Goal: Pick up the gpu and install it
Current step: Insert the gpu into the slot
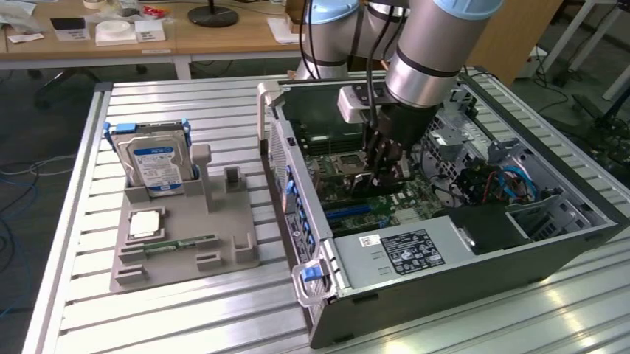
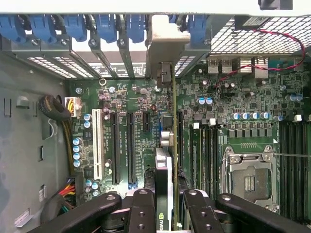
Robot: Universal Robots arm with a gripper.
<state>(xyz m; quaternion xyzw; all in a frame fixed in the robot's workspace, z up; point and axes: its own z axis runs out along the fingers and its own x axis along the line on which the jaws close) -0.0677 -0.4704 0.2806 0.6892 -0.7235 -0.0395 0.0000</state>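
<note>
Over the motherboard (image 2: 131, 97), hand (image 2: 168, 198) half-closed, clamping the gpu (image 2: 163, 167).

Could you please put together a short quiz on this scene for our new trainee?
1. True or false: the end effector grips the gpu inside the computer case.
2. Where does the hard drive stand? A) in the grey holder on the exterior view's left; B) inside the case; C) on the wooden desk.
3. Fill in: the clips along the case's card slots are coloured ____.
Key: 1 true; 2 A; 3 blue.
</note>
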